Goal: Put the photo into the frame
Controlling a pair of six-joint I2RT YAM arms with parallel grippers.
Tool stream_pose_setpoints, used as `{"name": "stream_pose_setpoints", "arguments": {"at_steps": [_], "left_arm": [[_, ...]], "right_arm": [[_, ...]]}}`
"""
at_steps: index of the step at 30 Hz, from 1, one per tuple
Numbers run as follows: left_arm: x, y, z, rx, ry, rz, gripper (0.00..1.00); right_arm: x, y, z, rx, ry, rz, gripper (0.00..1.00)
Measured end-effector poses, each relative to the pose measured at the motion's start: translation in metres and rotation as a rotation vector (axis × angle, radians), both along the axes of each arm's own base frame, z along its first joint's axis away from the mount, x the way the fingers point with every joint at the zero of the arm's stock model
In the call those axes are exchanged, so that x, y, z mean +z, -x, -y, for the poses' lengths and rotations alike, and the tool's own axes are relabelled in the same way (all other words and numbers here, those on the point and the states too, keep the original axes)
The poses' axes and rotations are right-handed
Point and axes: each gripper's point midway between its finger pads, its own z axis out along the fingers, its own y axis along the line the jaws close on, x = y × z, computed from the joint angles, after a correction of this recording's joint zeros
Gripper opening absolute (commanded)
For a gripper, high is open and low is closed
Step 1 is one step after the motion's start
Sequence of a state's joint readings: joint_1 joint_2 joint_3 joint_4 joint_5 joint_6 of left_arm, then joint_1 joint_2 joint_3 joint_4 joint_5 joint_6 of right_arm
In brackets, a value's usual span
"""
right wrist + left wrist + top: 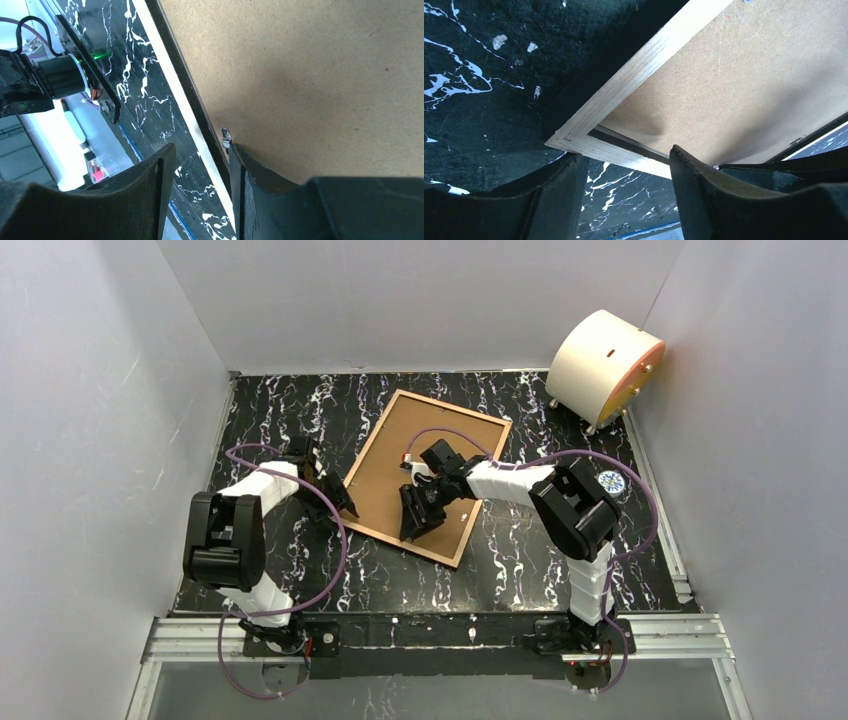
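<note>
Left end effector (624, 155) and right end effector (201, 147) released, astride edges of the frame (375, 436), long axis near-left to far-right.

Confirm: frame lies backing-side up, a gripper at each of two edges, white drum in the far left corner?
Wrong corner: the white drum sits far right, not left, per the top external view. The rest stands: the frame lies backing-side up, the left gripper and right gripper at two of its edges.
</note>
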State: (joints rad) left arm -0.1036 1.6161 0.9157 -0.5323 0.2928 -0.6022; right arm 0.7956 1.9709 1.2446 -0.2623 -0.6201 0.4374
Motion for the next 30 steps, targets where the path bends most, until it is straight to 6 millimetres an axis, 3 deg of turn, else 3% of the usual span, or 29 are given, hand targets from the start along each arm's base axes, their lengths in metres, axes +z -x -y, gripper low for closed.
{"name": "stream_pose_setpoints", "arguments": {"at_steps": [24, 28, 30], "left_arm": [[-0.003, 0.001, 0.0, -0.005, 0.004, -0.01, 0.57], [-0.002, 0.0, 0.0, -0.006, 0.008, -0.007, 0.62], [-0.001, -0.001, 0.001, -0.007, 0.012, -0.005, 0.65]], "right_arm": [[0.0, 0.01, -0.012, 0.094, -0.043, 0.016, 0.56], [0.006, 0.005, -0.013, 0.066, -0.029, 0.056, 0.6], [0.018, -0.001, -0.013, 0.045, -0.034, 0.106, 0.62]]}}
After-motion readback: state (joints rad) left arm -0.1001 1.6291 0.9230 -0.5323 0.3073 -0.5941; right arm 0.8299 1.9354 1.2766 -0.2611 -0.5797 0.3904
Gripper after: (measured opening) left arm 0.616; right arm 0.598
